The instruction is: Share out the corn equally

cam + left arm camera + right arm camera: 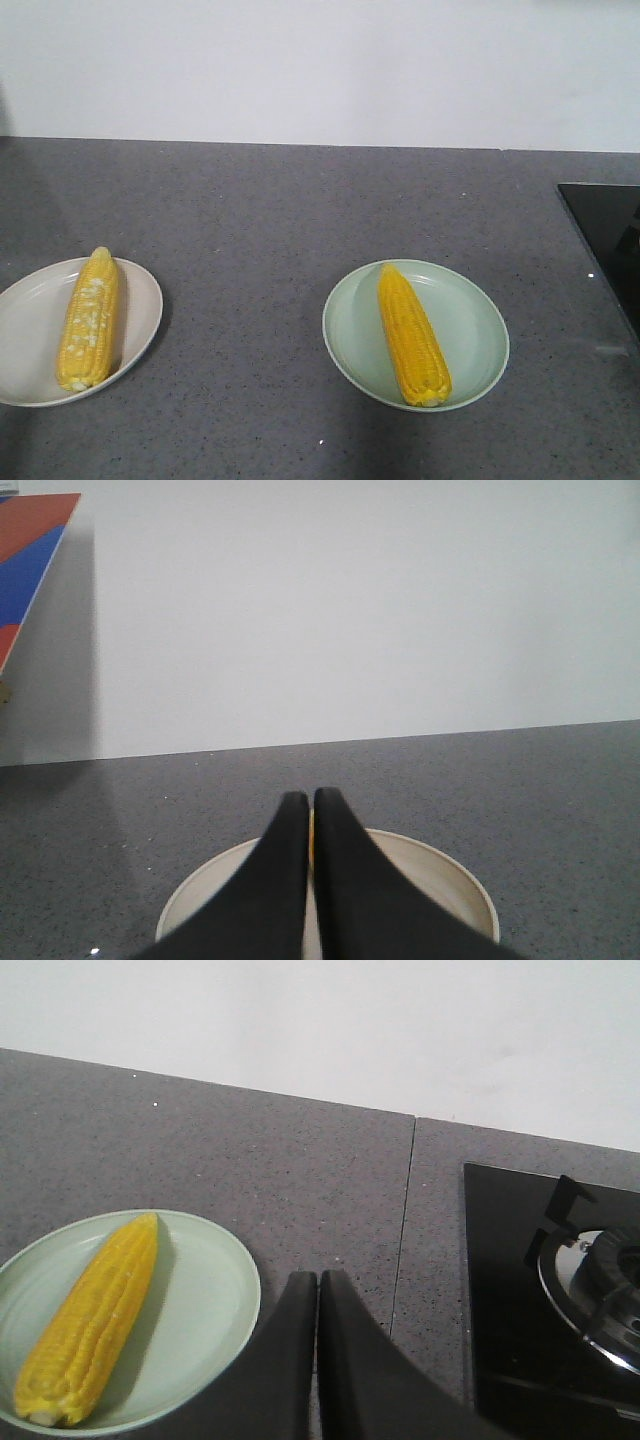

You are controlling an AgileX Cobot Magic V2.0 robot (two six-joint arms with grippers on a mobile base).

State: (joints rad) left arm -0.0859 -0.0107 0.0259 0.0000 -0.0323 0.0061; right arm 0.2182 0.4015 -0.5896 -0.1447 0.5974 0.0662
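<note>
From the front view you had two plates on the grey counter [260, 230]: a cream plate [30, 320] at the left carried one cob of corn [88, 320], and a pale green plate [465, 335] right of centre carried a second cob [412, 335], each lying lengthwise with its narrow tip pointing away from you. One cob per plate looked like an even split, so I judged the sharing out done. Neither arm showed in that view. In the left wrist view your left gripper [309, 805] pointed level towards the cream plate [440, 875] with its black fingers pressed together and nothing between them; only a sliver of yellow showed behind them. In the right wrist view your right gripper [316, 1282] had its fingers together too, empty, over bare counter just beside the green plate [215, 1300], where the cob [95, 1325] lay slantwise. A dark stove top [530, 1310] sat off to the right. Should you have needed to lift a cob, I would have expected it to be stiff, fairly heavy and inclined to roll, its kernels bruisable; grasping across the thick middle seemed safest.
</note>
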